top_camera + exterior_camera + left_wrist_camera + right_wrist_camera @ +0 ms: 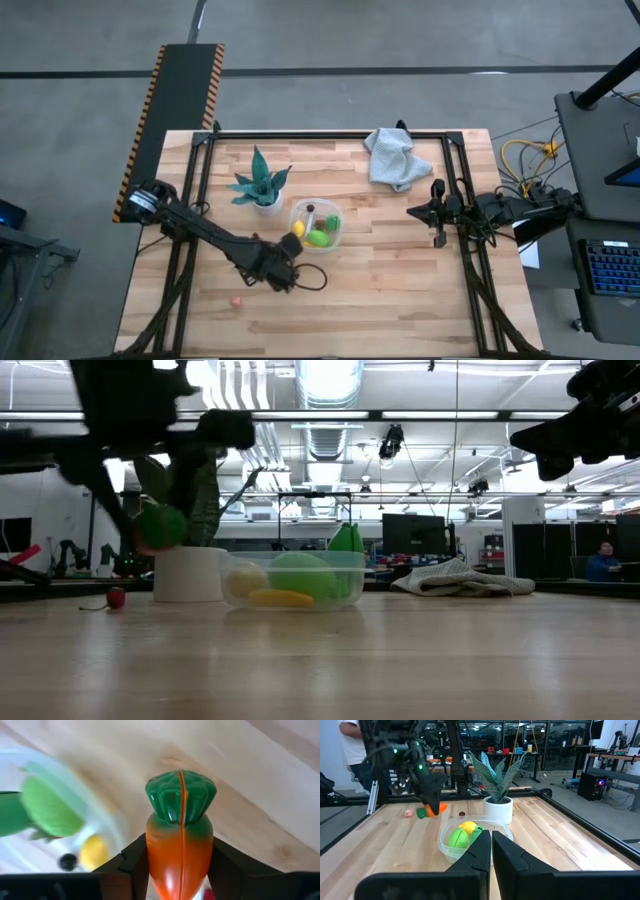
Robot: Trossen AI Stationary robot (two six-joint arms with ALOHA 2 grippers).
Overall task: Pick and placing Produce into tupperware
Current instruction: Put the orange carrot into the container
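My left gripper (288, 276) is shut on an orange toy carrot with a green top (181, 800), held above the table just near of the tupperware. The carrot also shows in the right wrist view (433, 810) and the low view (158, 526). The clear tupperware (316, 226) rests on its base at the table's middle and holds yellow and green pieces (460, 836). A small pink piece (236, 300) and a small red piece (116, 598) lie on the wood. My right gripper (491, 851) is shut and empty at the table's right side (437, 214). My left gripper pinches the carrot's orange body (156, 845) between its two fingers, one on each side, below the green top. The fingers lie along the carrot, whose green top points out past the fingertips. The carrot is lifted clear of the table.
A spiky teal plant in a white pot (260, 188) stands just left of the tupperware. A pale grey cloth (395, 158) lies at the far right. Black rails (455, 190) run along the table's left, right and far sides. A person (354, 740) stands beyond the table.
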